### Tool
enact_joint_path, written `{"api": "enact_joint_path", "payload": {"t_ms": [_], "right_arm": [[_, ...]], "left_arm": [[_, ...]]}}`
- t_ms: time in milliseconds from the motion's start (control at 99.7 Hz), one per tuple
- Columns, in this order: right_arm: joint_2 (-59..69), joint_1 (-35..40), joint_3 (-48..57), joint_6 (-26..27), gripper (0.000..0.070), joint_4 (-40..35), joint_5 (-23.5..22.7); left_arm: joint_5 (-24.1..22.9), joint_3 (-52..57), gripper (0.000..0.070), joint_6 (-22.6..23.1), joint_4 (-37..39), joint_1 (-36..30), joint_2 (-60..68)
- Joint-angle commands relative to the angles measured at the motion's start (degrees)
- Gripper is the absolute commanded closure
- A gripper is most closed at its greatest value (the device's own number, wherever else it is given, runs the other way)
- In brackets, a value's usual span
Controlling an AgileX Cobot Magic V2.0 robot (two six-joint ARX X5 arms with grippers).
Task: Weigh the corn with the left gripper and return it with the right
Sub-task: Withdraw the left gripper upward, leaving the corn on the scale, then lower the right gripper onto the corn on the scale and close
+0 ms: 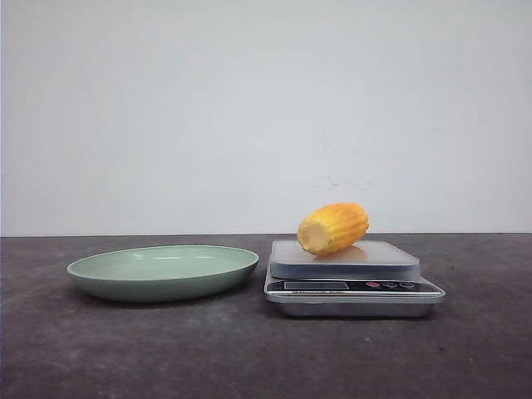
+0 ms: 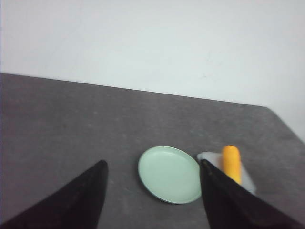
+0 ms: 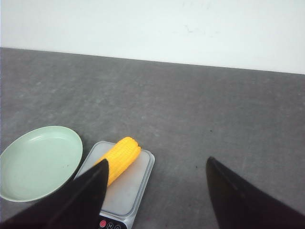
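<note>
A dark grey, faintly mottled tabletop (image 1: 100,349) fills the lower part of the front view, ending at a straight far edge against a plain, pale wall (image 1: 266,108). The wall is bare apart from a few faint marks.

Two things stand on the tabletop, just beside each other. On the left is a shallow, pale green plate (image 1: 224,268). On the right is a small silver scale (image 1: 299,261) with a flat grey platform, a narrow display and small buttons along its front edge.

The corn (image 1: 333,228) lies on its side on the scale's platform, its paler cut end turned toward the camera and a little to the left.

Neither arm shows in the front view. In the wrist views both hang well above the tabletop. The left tool (image 2: 152,167) has its two black fingers spread wide and grips nothing — the plate shows between them. The right tool (image 3: 156,164) is likewise spread wide and empty, the corn showing near one finger.
</note>
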Motion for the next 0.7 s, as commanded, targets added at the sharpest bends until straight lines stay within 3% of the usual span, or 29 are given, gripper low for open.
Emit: {"api": "enact_joint_path", "payload": {"t_ms": [0,130,301,471,542,692], "right_arm": [[0.90,0.57,1.33,-0.55,0.0292,0.26,0.00],[2.29,1.57,1.33,-0.46,0.0292,0.22,-0.07],[5.99,5.55,1.33,-0.24,0.0293,0.74,-0.61],[12.33,11.89,1.33,0.98,0.0294,3.45,2.36],[15.17,13.92,1.33,1.53,0.0302,5.29,4.31],[22.10,16.81,1.33,2.95,0.0385,9.84,4.79]], "left_arm": [[4.04,0.96,0.0359,-0.33,-1.25,3.02,-0.09],[10.49,0.87,0.0359,1.75,-1.25,11.52,-1.18],[12.44,0.31,0.0369,6.86,-1.31,20.83,-2.67],[12.74,-0.66,0.0532,9.22,-1.44,24.79,-3.37],[12.68,-1.09,0.0694,10.08,-1.46,25.29,-3.48],[10.95,-2.03,0.0694,10.25,-1.55,25.38,-3.48]]}}
